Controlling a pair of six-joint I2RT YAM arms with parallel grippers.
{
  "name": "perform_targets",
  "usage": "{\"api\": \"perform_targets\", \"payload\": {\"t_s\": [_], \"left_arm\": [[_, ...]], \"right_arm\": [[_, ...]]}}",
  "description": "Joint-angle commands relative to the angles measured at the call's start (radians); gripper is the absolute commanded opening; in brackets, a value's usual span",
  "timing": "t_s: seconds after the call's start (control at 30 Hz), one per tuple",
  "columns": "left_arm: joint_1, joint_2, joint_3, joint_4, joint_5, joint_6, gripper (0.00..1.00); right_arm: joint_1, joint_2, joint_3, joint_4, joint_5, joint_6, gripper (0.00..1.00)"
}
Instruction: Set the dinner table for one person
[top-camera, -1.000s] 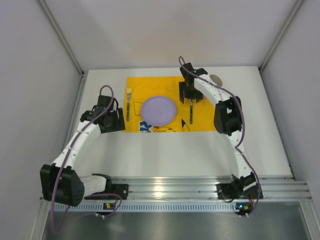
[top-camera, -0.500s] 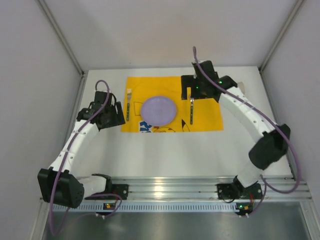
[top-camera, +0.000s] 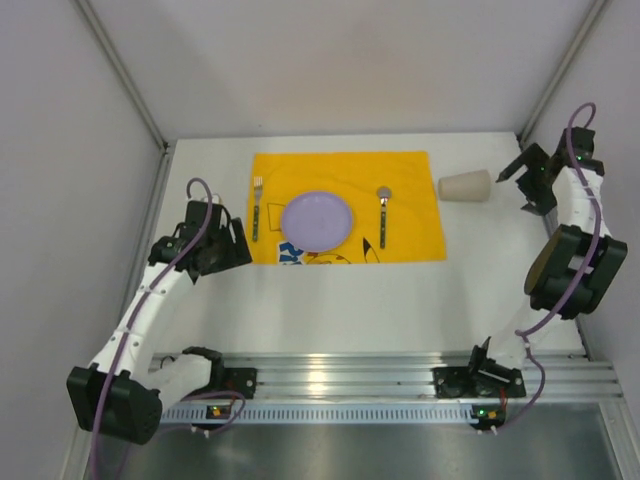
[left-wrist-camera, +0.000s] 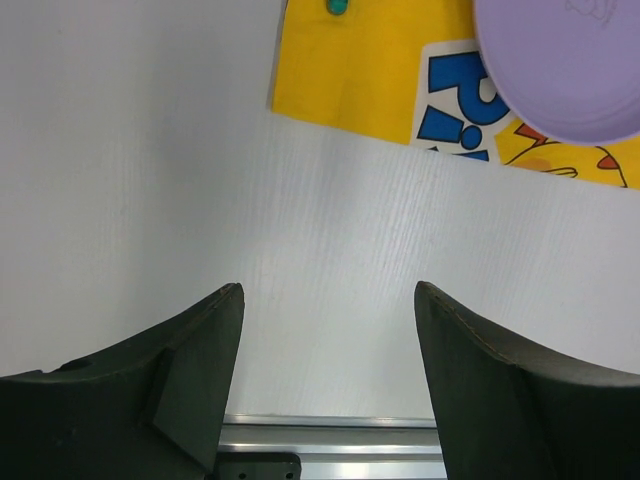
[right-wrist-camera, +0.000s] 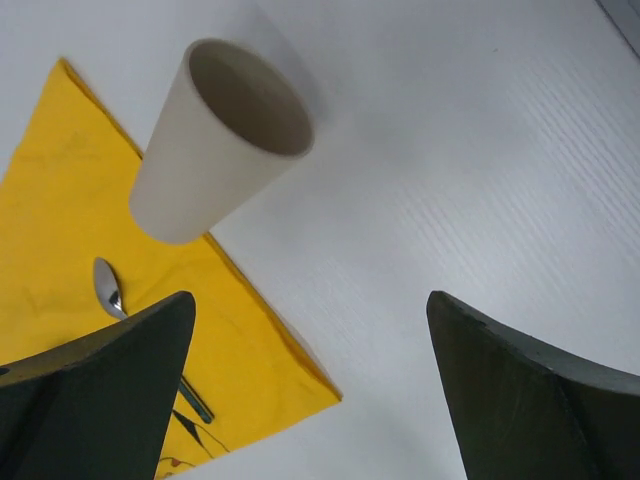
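Note:
On the white dinner table (top-camera: 400, 300) lies a yellow placemat (top-camera: 345, 170). It carries a purple plate (top-camera: 317, 221), a fork (top-camera: 256, 208) to the plate's left and a spoon (top-camera: 383, 213) to its right. A beige cup (top-camera: 465, 186) lies on its side just off the mat's far right corner, its mouth toward my right gripper (top-camera: 520, 186). That gripper is open and empty, short of the cup (right-wrist-camera: 215, 140). My left gripper (top-camera: 230, 246) hangs open and empty over bare table by the mat's near left corner (left-wrist-camera: 285, 100).
The ribbed aluminium rail (top-camera: 340, 372) runs along the near edge and shows between the left fingers (left-wrist-camera: 330, 440). Grey walls close in the table at the left, far and right sides. The right arm's elbow (top-camera: 570, 265) sits near the right wall.
My right gripper has let go of the spoon, opened wide and swung right off the mat to face the cup. The left gripper has barely moved.

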Motion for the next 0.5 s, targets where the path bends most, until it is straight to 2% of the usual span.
{"api": "perform_targets", "payload": {"t_s": [0.0,0.23,0.47], "left_arm": [[-0.002,-0.037,-0.040,0.001,0.013,-0.023,0.75],[-0.002,-0.042,-0.083,0.034,0.004,-0.039,0.74],[-0.002,-0.033,-0.095,0.041,0.004,-0.039,0.75]], "right_arm": [[-0.056,0.078,0.112,0.087,-0.187,0.067,1.00],[-0.083,0.257,0.290,0.116,-0.338,0.060,1.00],[-0.081,0.338,0.219,0.188,-0.409,0.089,1.00]]}}
